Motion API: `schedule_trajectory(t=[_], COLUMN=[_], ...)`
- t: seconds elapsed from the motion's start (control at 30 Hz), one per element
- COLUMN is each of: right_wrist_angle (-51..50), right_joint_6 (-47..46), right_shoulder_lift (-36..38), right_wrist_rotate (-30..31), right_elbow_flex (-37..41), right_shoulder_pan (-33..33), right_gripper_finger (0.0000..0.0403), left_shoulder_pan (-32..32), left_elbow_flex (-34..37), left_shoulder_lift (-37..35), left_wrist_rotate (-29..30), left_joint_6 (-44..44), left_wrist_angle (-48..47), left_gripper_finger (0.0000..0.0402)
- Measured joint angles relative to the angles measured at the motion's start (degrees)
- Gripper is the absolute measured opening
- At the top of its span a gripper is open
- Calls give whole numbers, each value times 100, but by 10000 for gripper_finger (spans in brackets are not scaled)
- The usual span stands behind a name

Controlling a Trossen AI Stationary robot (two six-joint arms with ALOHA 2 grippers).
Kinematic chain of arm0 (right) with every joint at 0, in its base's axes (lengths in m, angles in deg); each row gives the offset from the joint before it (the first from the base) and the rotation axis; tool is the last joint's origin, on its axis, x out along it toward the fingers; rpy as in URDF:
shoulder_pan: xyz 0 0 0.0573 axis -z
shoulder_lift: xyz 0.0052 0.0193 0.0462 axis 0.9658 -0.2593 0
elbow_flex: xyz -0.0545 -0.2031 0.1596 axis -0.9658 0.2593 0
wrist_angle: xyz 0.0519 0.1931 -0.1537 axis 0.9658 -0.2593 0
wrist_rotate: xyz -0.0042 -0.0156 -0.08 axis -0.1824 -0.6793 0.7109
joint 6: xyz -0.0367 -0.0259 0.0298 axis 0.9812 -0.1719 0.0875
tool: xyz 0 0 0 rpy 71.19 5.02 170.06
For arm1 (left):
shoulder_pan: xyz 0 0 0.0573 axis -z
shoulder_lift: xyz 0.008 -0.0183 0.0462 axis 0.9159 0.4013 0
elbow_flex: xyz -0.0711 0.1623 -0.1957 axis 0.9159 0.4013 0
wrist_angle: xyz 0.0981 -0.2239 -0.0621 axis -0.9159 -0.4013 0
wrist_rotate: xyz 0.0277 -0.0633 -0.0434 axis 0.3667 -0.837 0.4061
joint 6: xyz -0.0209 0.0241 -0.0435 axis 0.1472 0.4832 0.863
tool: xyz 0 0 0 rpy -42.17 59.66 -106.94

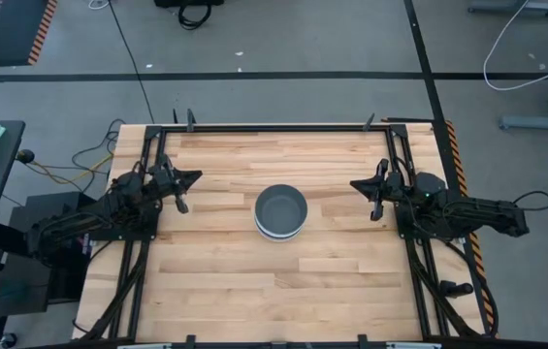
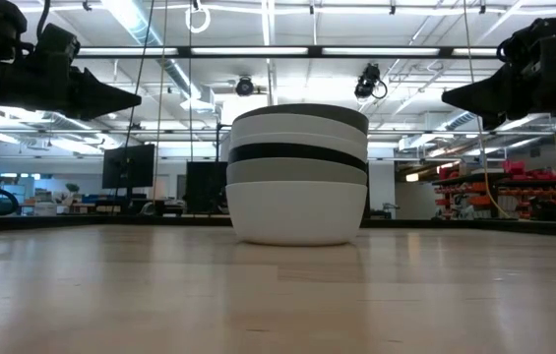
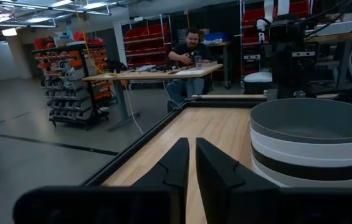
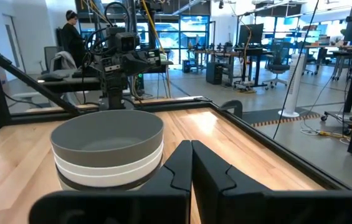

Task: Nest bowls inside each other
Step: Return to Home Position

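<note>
The bowls stand nested in one stack at the table's middle, its white bottom bowl resting on the wood. From the side I see white, grey, black, white and grey layers. A grey bowl is on top. My left gripper hovers left of the stack, shut. My right gripper hovers right of it, shut. Neither touches the bowls.
Black rails frame the wooden table on all sides. Bare wood lies around the stack, near and far. A person sits at a desk beyond the table and another stands in the room.
</note>
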Motion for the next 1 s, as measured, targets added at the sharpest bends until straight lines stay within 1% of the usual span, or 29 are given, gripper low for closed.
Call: schedule_trajectory(t=[0.17,0.47,0.8,1.0], right_wrist_angle=[2,0,2,1], right_joint_6=[0,0,0,0], right_shoulder_lift=[0,0,0,0], right_wrist_rotate=[0,0,0,0], right_elbow_flex=[0,-1,-2,-2], right_shoulder_pan=[0,0,0,0], right_gripper_finger=[11,11,11,11], left_shoulder_pan=[0,0,0,0], left_elbow_flex=[0,0,0,0], left_shoulder_lift=[0,0,0,0], left_wrist_rotate=[0,0,0,2], left_joint_6=[2,7,7,9], left_wrist_angle=[2,7,9,9], left_gripper_finger=[40,28,40,34])
